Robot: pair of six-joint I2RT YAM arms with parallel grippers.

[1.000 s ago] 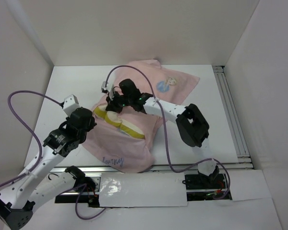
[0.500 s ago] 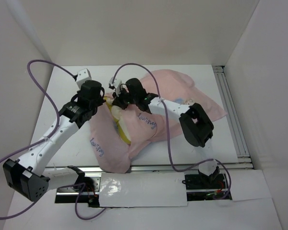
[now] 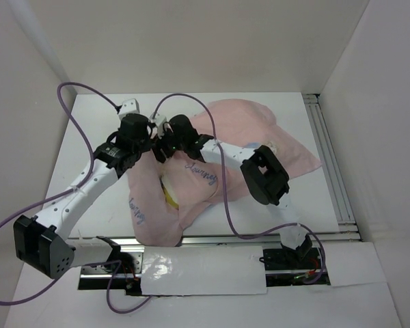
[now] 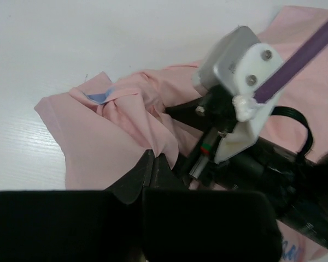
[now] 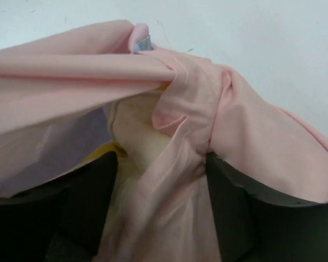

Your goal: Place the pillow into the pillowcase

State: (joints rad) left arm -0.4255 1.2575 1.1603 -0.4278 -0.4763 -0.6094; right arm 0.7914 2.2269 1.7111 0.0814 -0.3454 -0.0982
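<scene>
Pulled further over soft yellow pillow, thin pink pillowcase bunches.

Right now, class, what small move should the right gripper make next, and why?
Probably push the right gripper forward: its jaws stand open astride the cream-yellow pillow, part of which shows uncovered by the thin pale pink pillowcase, whose fabric the shut left gripper pinches.
</scene>
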